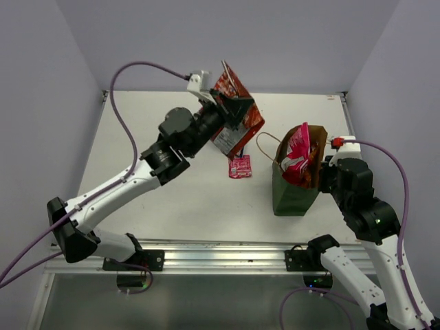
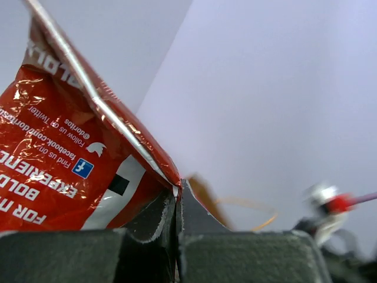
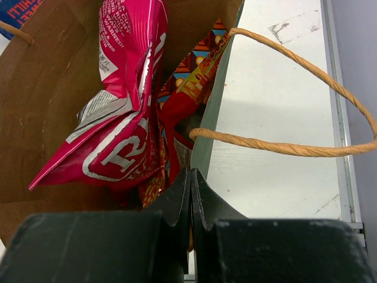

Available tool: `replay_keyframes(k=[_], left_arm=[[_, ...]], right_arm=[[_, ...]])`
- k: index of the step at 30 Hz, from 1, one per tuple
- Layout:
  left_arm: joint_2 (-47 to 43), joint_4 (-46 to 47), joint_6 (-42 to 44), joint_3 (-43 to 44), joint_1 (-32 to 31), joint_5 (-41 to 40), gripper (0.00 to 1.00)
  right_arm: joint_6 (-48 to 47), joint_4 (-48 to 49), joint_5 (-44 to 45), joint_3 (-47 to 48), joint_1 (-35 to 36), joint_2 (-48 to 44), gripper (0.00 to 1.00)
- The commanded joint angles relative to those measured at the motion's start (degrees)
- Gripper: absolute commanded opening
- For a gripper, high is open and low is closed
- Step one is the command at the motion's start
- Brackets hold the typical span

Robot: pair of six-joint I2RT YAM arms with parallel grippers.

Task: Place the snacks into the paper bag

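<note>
My left gripper [image 1: 237,110] is shut on a corner of the red Doritos bag [image 1: 239,103] and holds it in the air over the back of the table, left of the paper bag. In the left wrist view the jaws [image 2: 177,203] pinch the foil of this bag [image 2: 59,171]. The dark green paper bag [image 1: 292,192] stands upright. A pink-white packet [image 1: 297,155] sticks out of it. My right gripper [image 1: 323,173] is shut on the bag's right wall [image 3: 209,141]. Inside lie the pink packet [image 3: 123,124] and a red patterned packet [image 3: 191,79]. A small pink sachet [image 1: 240,166] lies on the table.
The bag's rope handles curve out to the left [image 1: 265,141] and over the table on the right [image 3: 294,148]. A corner of a blue packet [image 3: 17,10] shows beyond the bag's far rim. Walls close the table at the back and sides.
</note>
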Motion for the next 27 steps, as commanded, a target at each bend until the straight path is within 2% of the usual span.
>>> replay_keyframes(k=[1, 7, 14, 22, 27], left_arm=[[1.3, -4.1, 3.6, 14.9, 0.0, 7.6, 0.0], [6.4, 1.5, 0.1, 22.6, 0.0, 18.9, 0.0], [17.9, 12.3, -7.6, 28.7, -0.1, 39.4, 0.0], [28.4, 21.8, -16.4, 38.0, -0.1, 49.4, 0.0], [31.8, 25.2, -20.9, 38.9, -0.1, 54.2, 0.0]], right_arm=[[-1.1, 0.9, -1.4, -0.3, 0.1, -0.1, 0.0], [-1.0, 0.9, -1.4, -0.3, 0.0, -0.1, 0.0], [-1.0, 0.8, -1.4, -0.3, 0.0, -0.4, 0.0], [-0.9, 0.8, -1.4, -0.3, 0.1, -0.3, 0.0], [-0.9, 0.7, -1.3, -0.3, 0.0, -0.3, 0.0]])
